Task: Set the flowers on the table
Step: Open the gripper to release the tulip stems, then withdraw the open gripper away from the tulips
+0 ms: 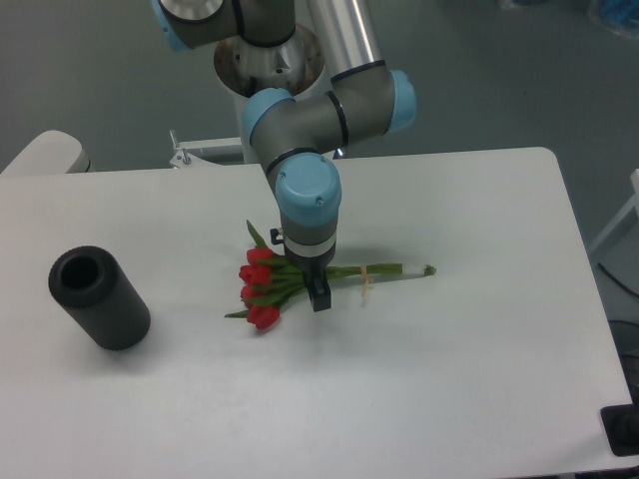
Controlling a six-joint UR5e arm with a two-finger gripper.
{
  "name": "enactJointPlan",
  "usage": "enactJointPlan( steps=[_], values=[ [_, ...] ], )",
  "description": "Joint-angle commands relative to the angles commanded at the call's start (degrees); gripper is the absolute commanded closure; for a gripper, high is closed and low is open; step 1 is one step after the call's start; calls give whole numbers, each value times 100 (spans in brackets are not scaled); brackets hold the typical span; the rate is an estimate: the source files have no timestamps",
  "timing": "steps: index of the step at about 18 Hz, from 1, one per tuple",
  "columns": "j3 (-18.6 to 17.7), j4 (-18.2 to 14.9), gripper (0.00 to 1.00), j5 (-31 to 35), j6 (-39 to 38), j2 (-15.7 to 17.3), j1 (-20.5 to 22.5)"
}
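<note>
The flowers [262,295], red tulips with green leaves and banded stems, lie flat on the white table [449,379] near its middle. The blooms point left and the pale stem end points right. My gripper [306,281] points down over the stems just right of the blooms. It looks open: the near black finger [319,296] stands in front of the stems with a small gap. The wrist hides the far finger.
A black hollow cylinder [100,297] stands upright at the table's left. The arm's base [268,60] stands behind the far edge. A dark object [624,431] sits off the front right corner.
</note>
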Motion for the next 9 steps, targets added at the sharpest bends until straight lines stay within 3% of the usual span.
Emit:
enactJointPlan(
  steps=[6, 9],
  values=[
    [545, -53, 0, -9, 18, -263, 141],
    [896, -18, 0, 9, -70, -597, 141]
  ],
)
